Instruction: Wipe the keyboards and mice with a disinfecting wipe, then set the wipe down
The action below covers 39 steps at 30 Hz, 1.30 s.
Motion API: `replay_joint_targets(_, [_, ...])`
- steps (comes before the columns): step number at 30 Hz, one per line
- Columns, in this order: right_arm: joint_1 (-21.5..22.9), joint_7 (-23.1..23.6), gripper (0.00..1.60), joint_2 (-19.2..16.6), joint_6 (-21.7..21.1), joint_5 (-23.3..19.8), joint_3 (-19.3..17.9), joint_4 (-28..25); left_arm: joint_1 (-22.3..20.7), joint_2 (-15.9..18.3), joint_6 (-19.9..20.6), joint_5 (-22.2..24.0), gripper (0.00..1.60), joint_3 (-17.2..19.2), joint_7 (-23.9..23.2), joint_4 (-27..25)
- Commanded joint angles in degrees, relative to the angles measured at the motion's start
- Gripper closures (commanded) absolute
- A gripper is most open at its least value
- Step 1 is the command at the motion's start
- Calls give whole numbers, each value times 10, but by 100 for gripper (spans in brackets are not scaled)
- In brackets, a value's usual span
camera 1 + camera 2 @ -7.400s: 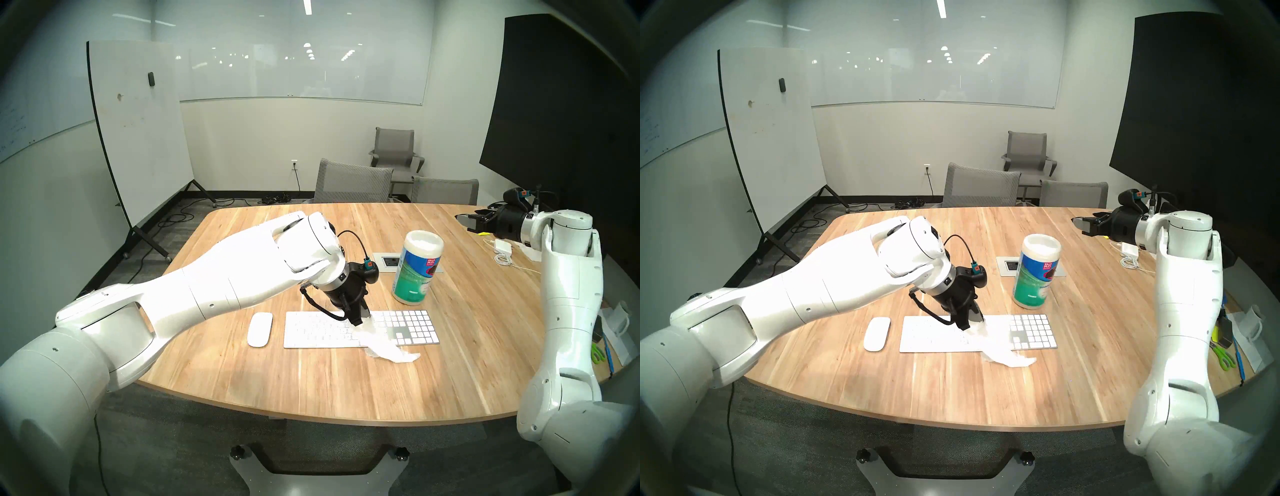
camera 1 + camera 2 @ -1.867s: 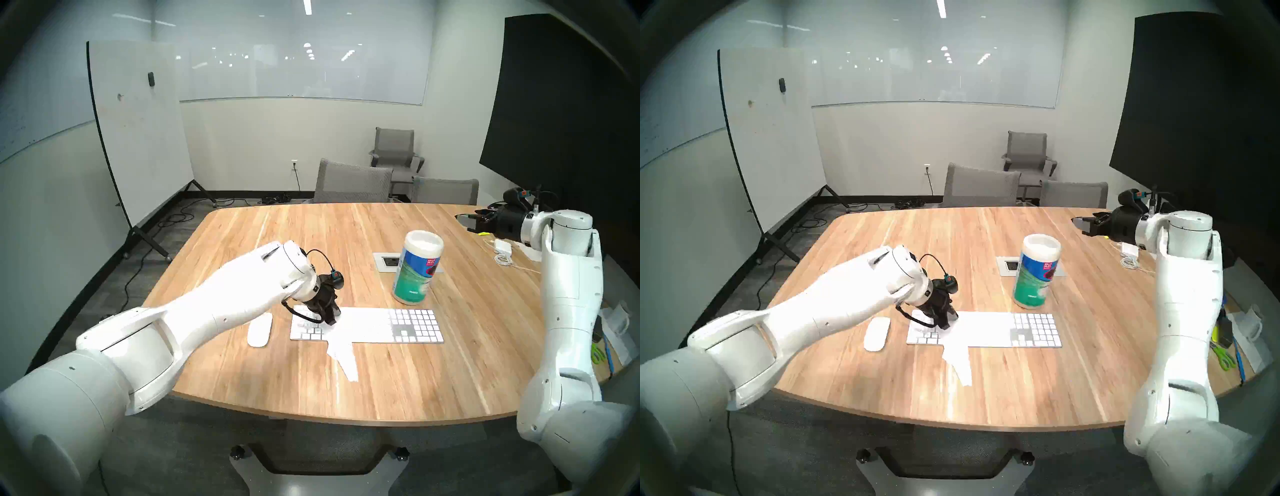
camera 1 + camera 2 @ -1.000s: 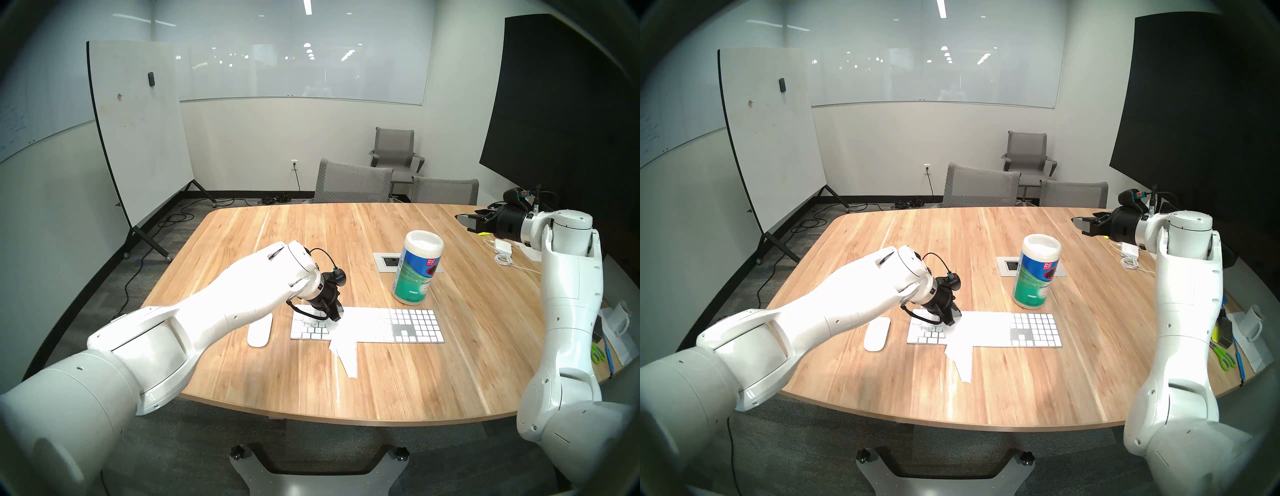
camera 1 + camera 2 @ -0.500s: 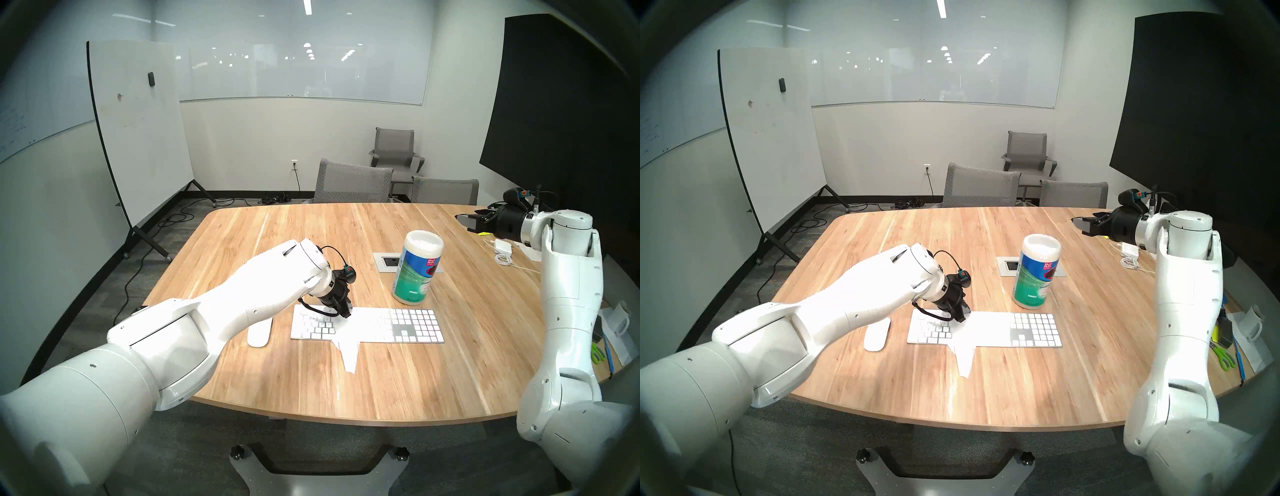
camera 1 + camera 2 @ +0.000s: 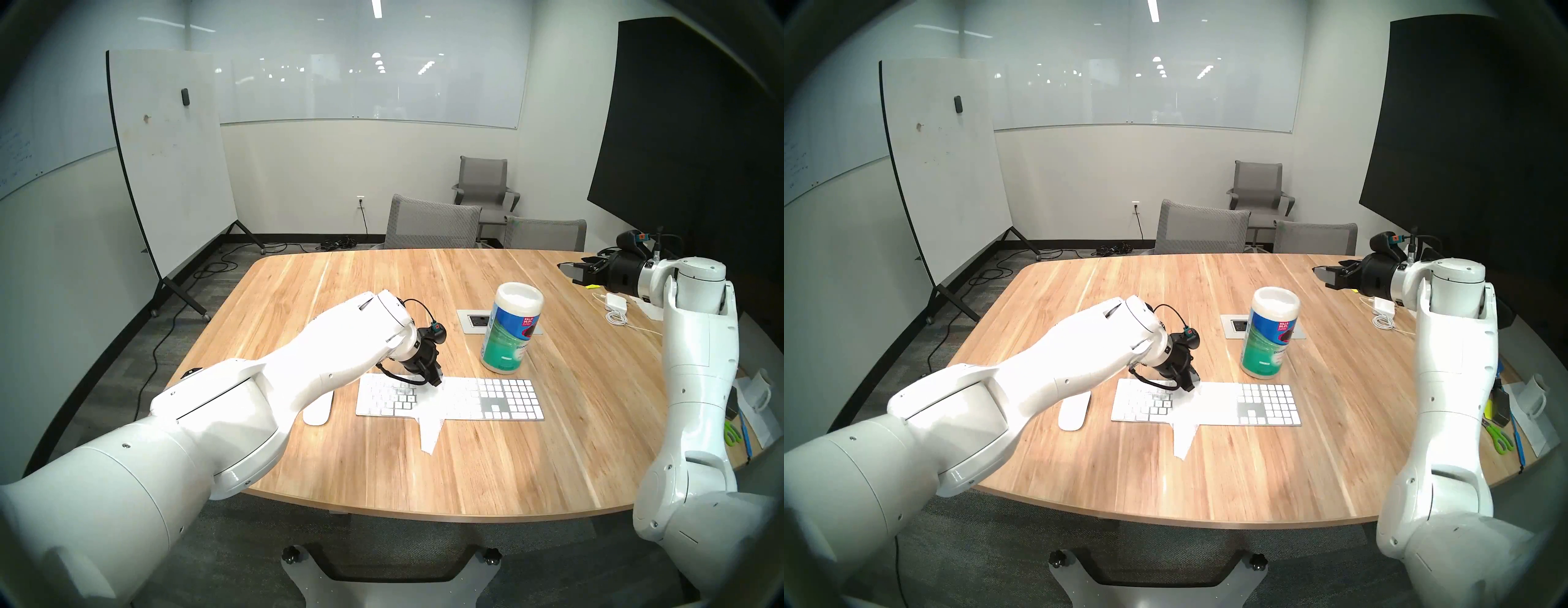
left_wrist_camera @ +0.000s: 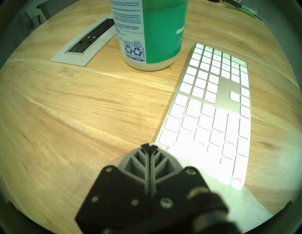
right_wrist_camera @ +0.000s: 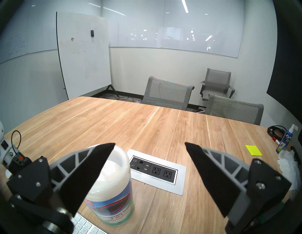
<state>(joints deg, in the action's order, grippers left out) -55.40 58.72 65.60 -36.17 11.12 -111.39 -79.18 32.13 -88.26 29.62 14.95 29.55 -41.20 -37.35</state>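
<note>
A slim white keyboard lies on the wooden table, with a white mouse to its left, partly under my left forearm. My left gripper is shut on the disinfecting wipe at the keyboard's far edge, near its middle. The wipe drapes across the keys and trails onto the table in front. My right gripper hovers open and holds nothing at the far right, well above the table.
A blue-green wipes canister stands just behind the keyboard's right half, next to a recessed outlet panel. A power adapter with cable, scissors, a mug and papers sit at the right edge.
My left gripper has slid rightward along the keyboard's far edge, dragging the wipe with it and uncovering more keys on the left. The right arm has not moved.
</note>
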Motion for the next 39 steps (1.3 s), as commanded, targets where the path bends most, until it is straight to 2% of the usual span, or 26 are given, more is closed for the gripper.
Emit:
replay_joint_targets(1, [12,-1,0,-1,0,-1,0,-11,-20,-49,-15,6,160,9,12,16])
replay_joint_targets(8, [12,-1,0,-1,0,-1,0,-11,-15,-83,-37,9,160,9,24,54])
replay_joint_targets(26, [12,-1,0,-1,0,-1,0,-11,-26,-140,-107,18,160,14,30,172])
replay_joint_targets(39, [12,-1,0,-1,1,-1,0,-10,-17,-193,-125,33,160,27,51,185])
